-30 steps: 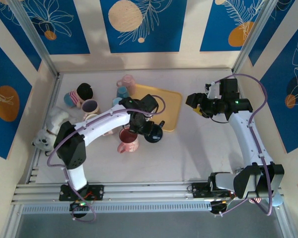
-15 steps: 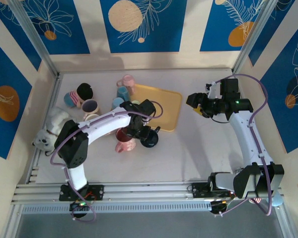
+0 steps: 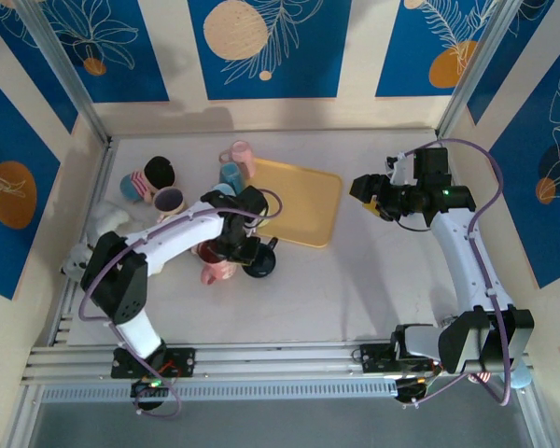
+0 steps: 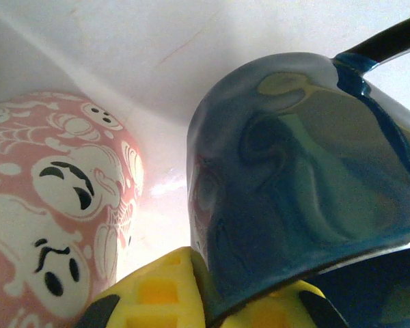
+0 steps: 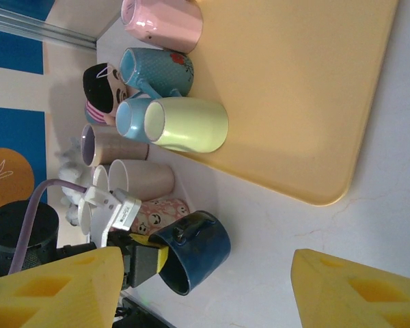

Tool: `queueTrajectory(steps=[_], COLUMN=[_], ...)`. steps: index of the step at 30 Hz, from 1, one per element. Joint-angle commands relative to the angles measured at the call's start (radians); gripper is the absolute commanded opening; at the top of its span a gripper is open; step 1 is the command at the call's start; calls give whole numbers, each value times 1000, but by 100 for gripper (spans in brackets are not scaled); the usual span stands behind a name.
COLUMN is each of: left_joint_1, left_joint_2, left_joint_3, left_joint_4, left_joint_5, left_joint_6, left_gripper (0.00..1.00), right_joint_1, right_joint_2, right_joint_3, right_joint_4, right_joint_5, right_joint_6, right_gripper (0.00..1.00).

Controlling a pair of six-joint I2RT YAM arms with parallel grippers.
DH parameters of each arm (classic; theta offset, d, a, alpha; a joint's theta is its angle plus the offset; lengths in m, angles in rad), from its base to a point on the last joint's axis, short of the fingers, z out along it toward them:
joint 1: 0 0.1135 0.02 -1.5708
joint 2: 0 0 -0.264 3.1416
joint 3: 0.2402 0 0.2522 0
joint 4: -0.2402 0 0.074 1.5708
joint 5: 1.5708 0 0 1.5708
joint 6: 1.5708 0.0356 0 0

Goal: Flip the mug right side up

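Table surface (image 3: 373, 280) was pale grey and bare near the arms. The walls were cream with blue leaf-print panels (image 3: 261, 47).

Left gripper (image 3: 245, 245) was clamped on the wall of the dark blue mug (image 3: 259, 264). The mug was tilted on its side; I could not tell whether it touched the table.

1 pink ghost-print mug (image 4: 48, 205) stood just beside those fingers, with the yellow tray (image 3: 308, 201) just beyond.

Right gripper (image 3: 371, 194) hung with its fingers apart, holding nothing, well apart from the mug.
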State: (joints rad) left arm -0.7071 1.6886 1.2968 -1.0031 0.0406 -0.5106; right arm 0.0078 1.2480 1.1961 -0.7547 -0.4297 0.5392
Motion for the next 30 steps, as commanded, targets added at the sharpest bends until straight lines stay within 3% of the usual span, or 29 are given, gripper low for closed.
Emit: queueTrajectory(steps=[1,17,26,30], left_joint_1=[18,19,19,22], left_joint_2=[-47,-29,-35,-73], left_joint_3=[-20,-37,-41,6], left_joint_4=[-50,-64,-62,-88], left_joint_5=[-27,-18,-17,-41], left_joint_6=[28,50,49,43], left_gripper=[0,4,32,40], right_joint_1=[1,20,20,23], right_joint_2=[11,36,32,34], right_joint_3=[-20,-24,-24,-20], right_joint_4=[3,-1,6,2], right_joint_5=[-38,-30,-18,0], right_joint_6=[-24,-36,-37,-42], right_gripper=[65,65,66,66])
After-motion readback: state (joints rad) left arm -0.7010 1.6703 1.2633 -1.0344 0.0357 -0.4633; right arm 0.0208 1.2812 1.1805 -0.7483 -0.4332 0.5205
